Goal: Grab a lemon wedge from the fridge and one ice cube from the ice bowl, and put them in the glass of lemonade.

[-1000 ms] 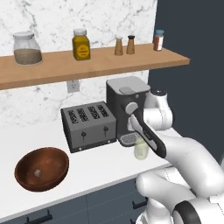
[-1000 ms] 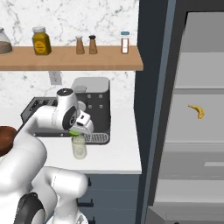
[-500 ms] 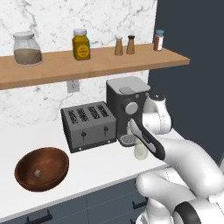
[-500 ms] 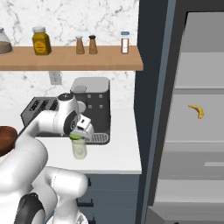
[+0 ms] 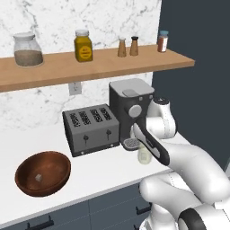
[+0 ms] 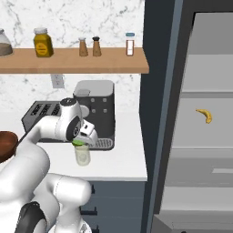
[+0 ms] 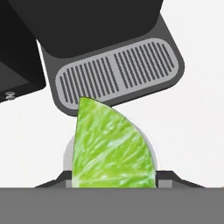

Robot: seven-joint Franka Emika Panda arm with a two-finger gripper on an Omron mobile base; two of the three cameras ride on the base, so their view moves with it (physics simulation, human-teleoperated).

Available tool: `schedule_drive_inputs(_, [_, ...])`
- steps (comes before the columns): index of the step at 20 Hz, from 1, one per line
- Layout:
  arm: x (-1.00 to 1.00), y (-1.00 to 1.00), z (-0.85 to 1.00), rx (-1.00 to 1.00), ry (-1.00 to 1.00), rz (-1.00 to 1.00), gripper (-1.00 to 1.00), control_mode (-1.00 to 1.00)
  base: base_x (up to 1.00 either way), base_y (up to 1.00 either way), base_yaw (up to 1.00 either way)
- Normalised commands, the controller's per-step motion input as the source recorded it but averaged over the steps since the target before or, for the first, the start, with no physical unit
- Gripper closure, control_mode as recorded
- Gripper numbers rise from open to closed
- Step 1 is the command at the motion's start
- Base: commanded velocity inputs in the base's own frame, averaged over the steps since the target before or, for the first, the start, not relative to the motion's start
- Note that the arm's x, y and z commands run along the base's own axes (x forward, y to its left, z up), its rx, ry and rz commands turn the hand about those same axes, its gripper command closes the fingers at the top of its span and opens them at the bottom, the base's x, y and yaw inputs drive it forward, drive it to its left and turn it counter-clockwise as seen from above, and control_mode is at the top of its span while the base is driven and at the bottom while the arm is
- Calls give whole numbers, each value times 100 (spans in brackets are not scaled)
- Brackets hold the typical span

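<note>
Since a second ago the arm has lowered slightly, carrying the gripper (image 6: 81, 142) to a spot right above the glass of lemonade (image 6: 82, 154), which stands on the white counter (image 6: 123, 159) just in front of the coffee machine's drip tray (image 7: 118, 72). Its fingers are clamped on the lemon wedge (image 7: 111, 146), a bright green slice with its tip pointing toward the tray, and the glass rim peeks out behind it. Further along the counter sits the toaster (image 5: 91, 130), and beyond it the ice bowl (image 5: 43, 173) with one ice cube (image 5: 39, 178) inside. Off to the side the fridge (image 6: 205, 136) stands open, a yellow curved piece (image 6: 205, 115) on a shelf.
</note>
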Motion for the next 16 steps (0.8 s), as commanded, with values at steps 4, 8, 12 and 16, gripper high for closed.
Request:
schedule_drive_inputs(4, [0,0,0,0,0,0,-100,-100,0,0,0])
schedule_drive_inputs(8, [0,0,0,0,0,0,-100,-100,0,0,0])
schedule_drive_inputs(12, [0,0,0,0,0,0,-100,-100,0,0,0])
schedule_drive_inputs(16, [0,0,0,0,0,0,-100,-100,0,0,0])
